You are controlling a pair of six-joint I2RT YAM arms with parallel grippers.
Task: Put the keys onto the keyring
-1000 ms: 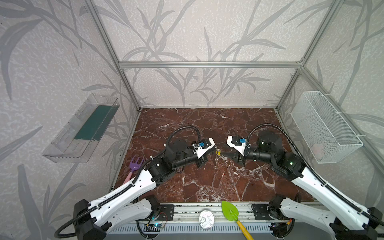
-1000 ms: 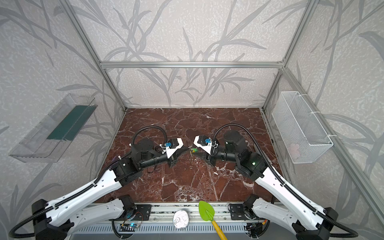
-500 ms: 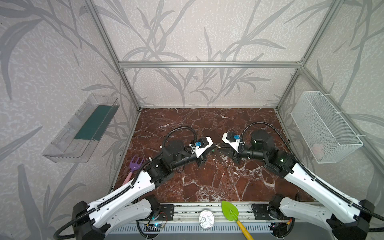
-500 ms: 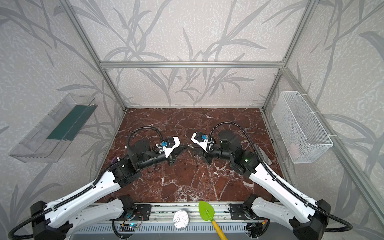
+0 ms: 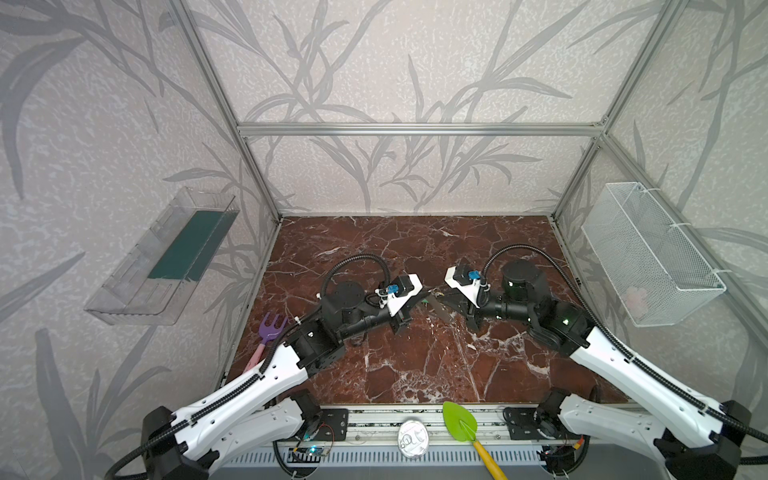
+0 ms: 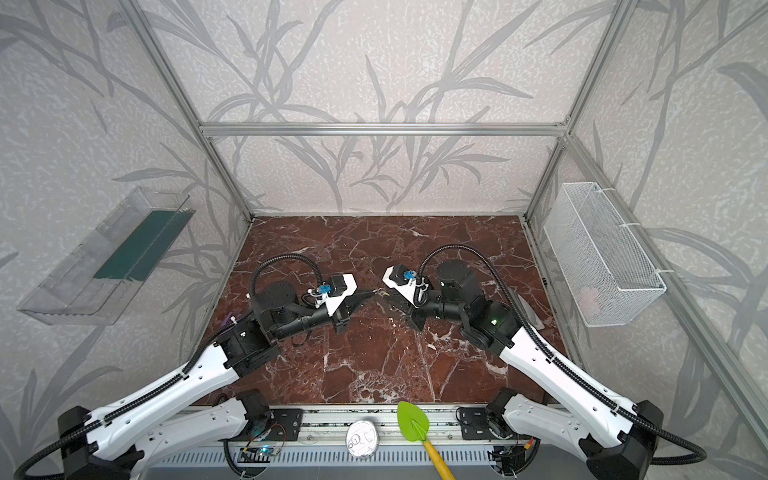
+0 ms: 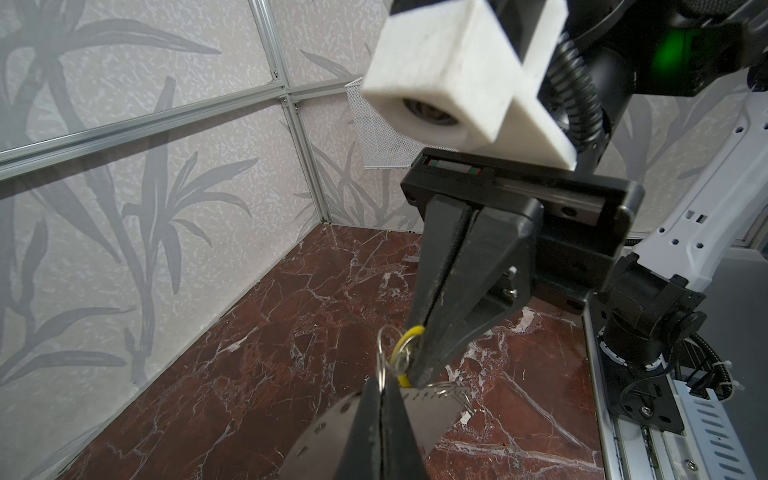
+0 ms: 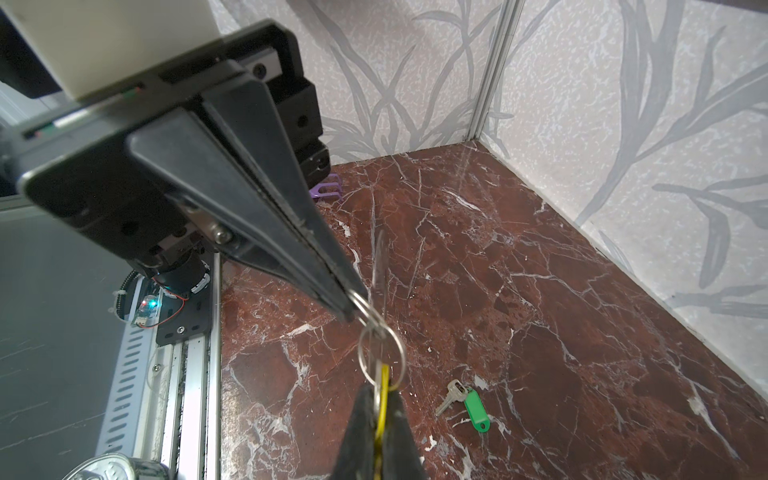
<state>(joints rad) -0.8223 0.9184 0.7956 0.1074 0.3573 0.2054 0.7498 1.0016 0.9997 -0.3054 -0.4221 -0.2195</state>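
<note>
Both grippers meet tip to tip above the middle of the floor. The left gripper has its jaws pressed together on the keyring, a grey plate held clear of the floor. The left wrist view shows the row of small holes along its curved edge, and the right wrist view shows it edge-on.

The right gripper pinches the yellow tag, with its 2 fingers flat against it. A wire ring hangs between the 2 grippers and joins the tag to a smaller ring at the left gripper's tips. I cannot tell whether either ring passes through a hole in the keyring. No view shows the tag's own key clearly.

The green key lies flat on the floor with its tag, touched by neither gripper, near the spot under the tips. A purple fork lies at the floor's left edge, beside the left arm.
</note>
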